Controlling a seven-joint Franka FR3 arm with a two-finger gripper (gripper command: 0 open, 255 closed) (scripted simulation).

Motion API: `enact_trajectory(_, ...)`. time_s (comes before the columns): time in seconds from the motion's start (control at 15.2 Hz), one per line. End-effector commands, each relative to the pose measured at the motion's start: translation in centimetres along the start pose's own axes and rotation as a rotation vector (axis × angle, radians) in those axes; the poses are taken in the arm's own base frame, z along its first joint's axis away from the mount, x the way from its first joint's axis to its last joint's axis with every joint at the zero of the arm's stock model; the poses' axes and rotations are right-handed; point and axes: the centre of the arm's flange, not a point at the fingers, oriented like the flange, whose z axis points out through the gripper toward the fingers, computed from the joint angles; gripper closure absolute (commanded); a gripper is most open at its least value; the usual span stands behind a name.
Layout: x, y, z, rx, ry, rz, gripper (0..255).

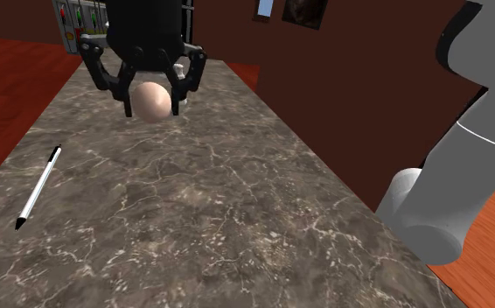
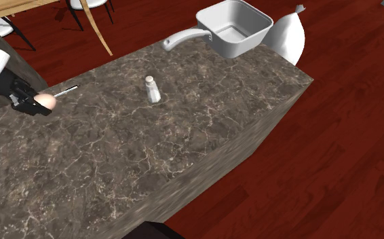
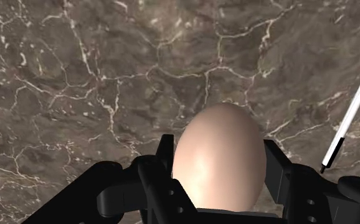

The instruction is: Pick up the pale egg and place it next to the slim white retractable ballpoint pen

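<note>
The black gripper (image 1: 154,107) clasps the pale egg (image 1: 152,98) between both fingers, over the marble counter (image 1: 237,219) and apart from the white pen (image 1: 39,186). The wrist view shows the fingers pressing the egg's sides. The second exterior view adds a small shaker (image 2: 152,89) well apart from the pen and a grey saucepan (image 2: 235,30) far beyond it.

**End effector (image 1: 154,107) clasping a pale egg (image 1: 150,101)**

The white arm (image 1: 464,175) is rising along the shoulder view's right side. The black end effector is hanging down from that view's top edge, fingertips pointing downward. Its two fingers (image 3: 275,168) are pressing on opposite sides of the pale egg, gripping it between them. In the second exterior view, the end effector is sitting near the left edge.
</note>
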Motion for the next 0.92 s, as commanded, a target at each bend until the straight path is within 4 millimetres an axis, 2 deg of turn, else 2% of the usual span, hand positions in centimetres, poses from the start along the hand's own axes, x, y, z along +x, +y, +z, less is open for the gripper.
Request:
enact_trajectory(0.0, -0.2, -0.2, 1.0, 0.000, 0.000, 0.000, 255)
enact_trajectory(0.86, -1.5, -0.2, 7.7, 0.000, 0.000, 0.000, 255)
